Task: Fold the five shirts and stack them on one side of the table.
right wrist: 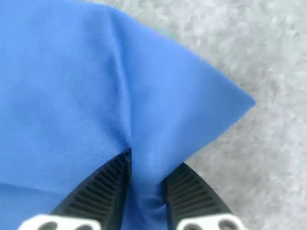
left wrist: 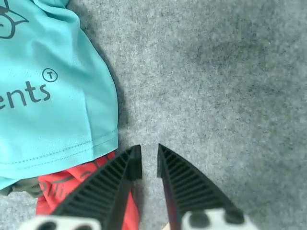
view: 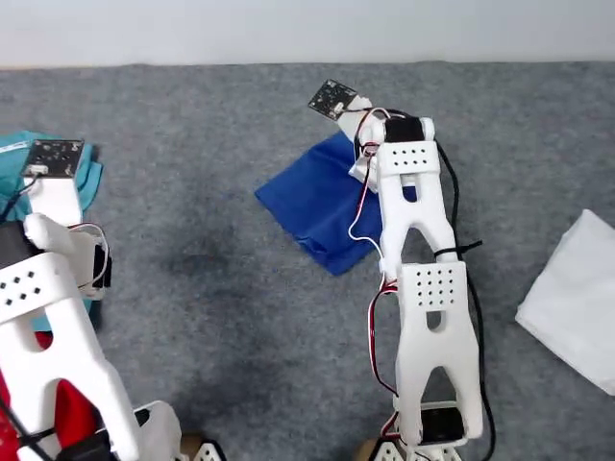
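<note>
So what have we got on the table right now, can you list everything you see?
blue shirt: one, blue, middle of the table, partly folded
teal shirt: one, teal with dark print, far left edge, lying over the red one
red shirt: one, red, under the teal shirt at the left
white shirt: one, white, right edge
table: one, grey carpet-like top
left arm: one, white, over the left pile
right arm: one, white, stretched to the blue shirt
left hand: one, black fingers slightly apart, over bare table beside the teal shirt
right hand: one, black fingers pinching a fold of the blue shirt
</note>
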Robot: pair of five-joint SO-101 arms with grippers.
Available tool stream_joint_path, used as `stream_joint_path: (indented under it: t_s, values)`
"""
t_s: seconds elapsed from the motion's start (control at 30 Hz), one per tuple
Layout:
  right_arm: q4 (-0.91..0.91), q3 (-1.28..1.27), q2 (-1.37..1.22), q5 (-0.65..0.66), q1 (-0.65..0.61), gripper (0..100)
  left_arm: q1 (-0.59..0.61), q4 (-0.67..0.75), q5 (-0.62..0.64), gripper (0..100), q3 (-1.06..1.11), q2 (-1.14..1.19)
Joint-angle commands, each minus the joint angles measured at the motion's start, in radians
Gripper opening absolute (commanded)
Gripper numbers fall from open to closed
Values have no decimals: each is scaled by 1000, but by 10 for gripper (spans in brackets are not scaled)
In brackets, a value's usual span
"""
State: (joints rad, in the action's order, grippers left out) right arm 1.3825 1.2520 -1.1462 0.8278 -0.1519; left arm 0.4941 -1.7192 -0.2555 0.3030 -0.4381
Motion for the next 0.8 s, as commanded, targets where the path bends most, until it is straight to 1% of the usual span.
stream_joint_path:
  t_s: [0.0, 0.07, 0.13, 0.27, 0.47, 0.53, 0.6, 0.7, 0.77]
  values:
    - [5, 110, 13, -77, 33, 135, 5, -18, 0, 73, -39, -37]
    - [45, 140, 15, -161, 45, 192, 5, -18, 0, 73, -35, -37]
    - [93, 169, 19, -218, 58, 226, 5, -18, 0, 73, -33, -37]
    - [143, 276, 18, -345, 79, 237, 5, -18, 0, 73, -33, -35]
    - [237, 402, 22, -489, 81, 267, 3, -28, 0, 73, -33, -35]
    - [283, 439, 27, -583, 59, 251, 3, -32, 0, 73, -33, -35]
    - [352, 430, 61, -703, 38, 206, 5, -32, 14, 73, -33, -35]
    - [412, 422, 97, -885, -5, 101, 5, -32, 46, 73, -33, -35]
    - [410, 428, 114, -950, -21, 17, 3, -32, 49, 73, -33, -35]
